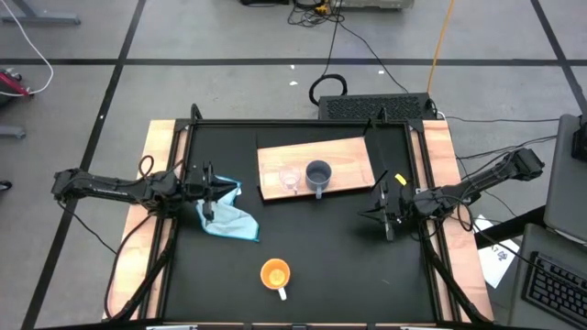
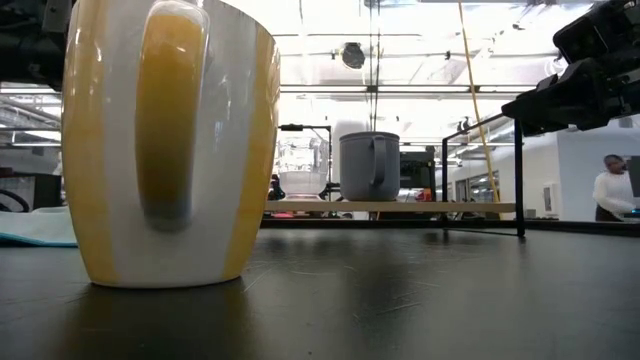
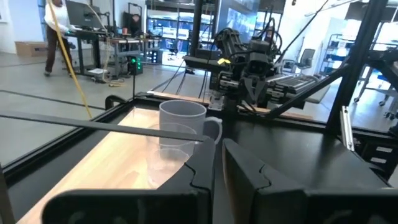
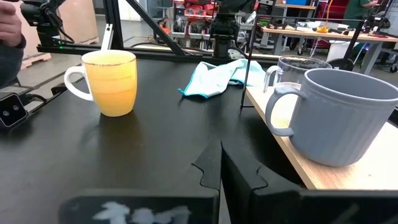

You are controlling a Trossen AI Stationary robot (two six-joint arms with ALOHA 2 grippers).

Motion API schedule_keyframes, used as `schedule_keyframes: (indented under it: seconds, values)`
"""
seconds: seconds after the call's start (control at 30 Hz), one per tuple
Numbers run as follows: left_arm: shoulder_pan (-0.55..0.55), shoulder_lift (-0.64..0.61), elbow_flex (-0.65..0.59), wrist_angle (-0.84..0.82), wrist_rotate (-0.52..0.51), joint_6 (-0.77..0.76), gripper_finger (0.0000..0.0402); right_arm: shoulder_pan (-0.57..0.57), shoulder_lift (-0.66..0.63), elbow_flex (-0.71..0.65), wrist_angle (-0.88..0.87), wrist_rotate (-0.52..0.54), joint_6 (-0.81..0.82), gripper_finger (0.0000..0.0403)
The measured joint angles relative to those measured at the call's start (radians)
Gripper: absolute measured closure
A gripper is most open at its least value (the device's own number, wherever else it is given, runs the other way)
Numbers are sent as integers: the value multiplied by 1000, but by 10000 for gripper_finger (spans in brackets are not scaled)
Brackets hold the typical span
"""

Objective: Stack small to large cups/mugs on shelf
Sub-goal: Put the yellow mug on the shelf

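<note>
The light-wood shelf [image 1: 344,158] lies at the table's far middle. On it stand, on their bases, the tiny clear glass cup [image 1: 290,179] and, right beside it, the grey-blue mug [image 1: 318,174], handle toward the near edge. The orange mug [image 1: 275,273] with its white handle stands on the black table near the near edge. My left gripper [image 3: 217,165] is shut and hovers at the table's left, over the far part of the light blue cloth [image 1: 229,218]. My right gripper [image 4: 221,165] is shut, right of the shelf, touching nothing.
The light blue cloth [image 4: 214,76] lies crumpled on the table left of the shelf. Black frame posts [image 2: 520,170] and rails stand along the table's far and side edges. Bare black table lies between the orange mug [image 4: 112,84] and the shelf [image 4: 336,180]. People show in the room beyond.
</note>
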Motion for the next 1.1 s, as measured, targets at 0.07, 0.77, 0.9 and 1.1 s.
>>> schedule_keyframes:
  seconds: [0.07, 0.77, 0.9, 1.1]
  values:
    - [0, 2, 0, -19, 0, 4, 369, 0, 0, 0, 0, 0, 0, 403]
    - [-2, 2, 0, -63, 10, 22, 394, 0, 0, 0, 38, -3, -27, 403]
    - [-3, 2, 0, -74, 25, 30, 395, 0, 0, 0, 74, -3, -32, 403]
    - [-3, 2, 0, -78, 90, 49, 394, 0, 0, 0, 159, -9, -65, 403]
